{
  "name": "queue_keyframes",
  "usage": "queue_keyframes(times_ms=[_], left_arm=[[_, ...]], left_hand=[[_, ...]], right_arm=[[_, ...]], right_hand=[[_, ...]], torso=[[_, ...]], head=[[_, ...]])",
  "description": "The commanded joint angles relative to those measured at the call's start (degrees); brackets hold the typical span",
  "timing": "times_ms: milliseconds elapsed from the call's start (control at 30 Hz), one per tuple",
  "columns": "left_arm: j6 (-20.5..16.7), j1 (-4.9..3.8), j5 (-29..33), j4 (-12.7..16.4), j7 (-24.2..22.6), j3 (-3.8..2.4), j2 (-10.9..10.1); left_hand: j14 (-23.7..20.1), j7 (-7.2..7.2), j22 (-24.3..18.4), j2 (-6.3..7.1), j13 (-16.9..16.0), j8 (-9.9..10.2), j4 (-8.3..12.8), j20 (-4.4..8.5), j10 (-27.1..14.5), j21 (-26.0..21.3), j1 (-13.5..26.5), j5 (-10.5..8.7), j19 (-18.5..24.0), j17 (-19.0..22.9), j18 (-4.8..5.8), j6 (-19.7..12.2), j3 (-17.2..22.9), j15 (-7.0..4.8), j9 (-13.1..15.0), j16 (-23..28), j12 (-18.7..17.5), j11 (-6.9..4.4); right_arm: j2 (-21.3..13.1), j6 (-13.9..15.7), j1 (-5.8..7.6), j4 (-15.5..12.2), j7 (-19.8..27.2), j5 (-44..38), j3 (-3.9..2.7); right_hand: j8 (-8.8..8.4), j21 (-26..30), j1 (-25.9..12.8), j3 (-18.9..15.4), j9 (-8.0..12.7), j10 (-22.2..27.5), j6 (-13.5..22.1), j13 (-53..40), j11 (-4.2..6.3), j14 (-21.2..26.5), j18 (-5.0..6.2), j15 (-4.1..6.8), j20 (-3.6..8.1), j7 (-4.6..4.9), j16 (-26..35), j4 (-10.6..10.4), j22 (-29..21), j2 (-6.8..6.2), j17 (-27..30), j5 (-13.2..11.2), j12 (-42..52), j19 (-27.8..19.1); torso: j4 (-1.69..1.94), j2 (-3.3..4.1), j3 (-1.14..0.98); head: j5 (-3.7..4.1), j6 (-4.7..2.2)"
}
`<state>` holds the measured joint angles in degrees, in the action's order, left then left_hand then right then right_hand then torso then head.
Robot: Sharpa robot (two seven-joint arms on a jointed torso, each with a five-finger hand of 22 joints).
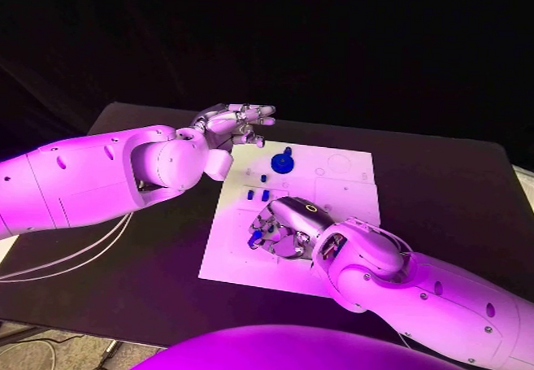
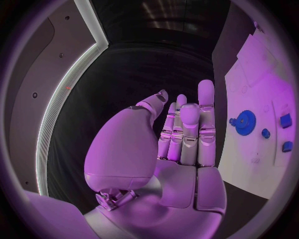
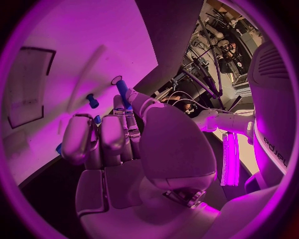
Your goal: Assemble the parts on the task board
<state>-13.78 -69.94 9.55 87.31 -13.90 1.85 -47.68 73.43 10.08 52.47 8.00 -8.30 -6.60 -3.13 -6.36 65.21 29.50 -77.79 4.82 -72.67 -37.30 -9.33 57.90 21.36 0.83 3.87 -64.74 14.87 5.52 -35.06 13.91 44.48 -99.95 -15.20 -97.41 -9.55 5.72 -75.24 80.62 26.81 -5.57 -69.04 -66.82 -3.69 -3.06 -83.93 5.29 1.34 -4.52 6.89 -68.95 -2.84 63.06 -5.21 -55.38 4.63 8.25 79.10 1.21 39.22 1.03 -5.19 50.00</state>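
The white task board (image 1: 338, 183) lies in the middle of the black table. A blue gear (image 1: 283, 163) (image 2: 244, 120) sits near its far edge, with small blue parts (image 1: 258, 194) (image 2: 286, 120) just in front of it. My right hand (image 1: 287, 229) (image 3: 118, 139) hovers over the board's near left part, fingers curled. It pinches a blue peg (image 3: 122, 90) between thumb and a finger. Another small blue peg (image 3: 92, 101) stands on the board beside it. My left hand (image 1: 237, 123) (image 2: 181, 134) hovers off the board's far left corner, fingers straight, holding nothing.
Bare black table (image 1: 455, 183) lies to the right of the board and more (image 1: 135, 270) at the near left. White cables (image 1: 65, 263) hang under my left arm at the table's left edge.
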Motion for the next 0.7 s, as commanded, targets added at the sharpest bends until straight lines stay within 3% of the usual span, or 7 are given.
queue_keyframes(times_ms=[33, 267, 700], left_arm=[[1.2, 0.01, -0.2, 0.0, -0.2, -0.04, 0.1], [1.3, 0.02, -0.3, 0.0, -0.1, -0.04, 0.1], [1.3, 0.02, -0.3, 0.0, -0.1, -0.04, 0.1]], left_hand=[[-0.4, 0.06, -0.1, -0.48, -0.1, -0.4, 0.1, -0.02, -0.5, -0.3, 0.1, 0.18, 0.4, 0.1, -1.04, -0.5, -0.4, -0.09, 0.0, 0.1, 0.2, 0.05], [-0.4, 0.06, -0.1, -0.48, -0.1, -0.4, 0.1, -0.02, -0.5, -0.3, 0.1, 0.18, 0.4, 0.1, -1.04, -0.5, -0.4, -0.09, 0.0, 0.1, 0.2, 0.05], [-0.4, 0.06, -0.1, -0.48, -0.1, -0.4, 0.1, -0.02, -0.5, -0.3, 0.1, 0.18, 0.4, 0.1, -1.04, -0.5, -0.4, -0.09, 0.0, 0.1, 0.2, 0.05]], right_arm=[[0.2, -2.1, -0.1, 0.2, 0.6, -1.3, 0.09], [0.0, -2.0, -0.12, 0.3, -0.7, -3.2, 0.16], [0.4, -2.9, -0.12, 0.2, -2.8, -6.4, 0.17]], right_hand=[[0.01, -0.2, 0.5, 0.1, 0.1, -0.2, -0.3, 0.0, -0.33, -1.1, -0.07, 0.1, -0.1, 0.14, -0.4, 0.3, 0.0, -0.17, 0.0, 0.2, -0.2, 0.2], [0.02, -0.2, 0.5, 0.1, 0.1, -0.3, -0.3, 0.0, -0.34, -1.1, -0.07, 0.08, -0.11, 0.15, -0.4, 0.3, 0.0, -0.11, -0.1, 0.3, -0.2, 0.2], [0.02, -0.3, 0.4, 0.1, 0.0, -0.3, -0.3, -0.1, -0.35, -1.1, -0.08, 0.06, -0.14, 0.15, -0.4, 0.4, 0.1, -0.16, -0.1, 0.5, -0.3, 0.2]], torso=[[-0.07, 0.03, -0.03], [-0.01, 0.03, -0.09], [-0.02, 0.01, -0.02]], head=[[-0.06, 0.0], [0.01, 0.0], [0.19, 0.0]])
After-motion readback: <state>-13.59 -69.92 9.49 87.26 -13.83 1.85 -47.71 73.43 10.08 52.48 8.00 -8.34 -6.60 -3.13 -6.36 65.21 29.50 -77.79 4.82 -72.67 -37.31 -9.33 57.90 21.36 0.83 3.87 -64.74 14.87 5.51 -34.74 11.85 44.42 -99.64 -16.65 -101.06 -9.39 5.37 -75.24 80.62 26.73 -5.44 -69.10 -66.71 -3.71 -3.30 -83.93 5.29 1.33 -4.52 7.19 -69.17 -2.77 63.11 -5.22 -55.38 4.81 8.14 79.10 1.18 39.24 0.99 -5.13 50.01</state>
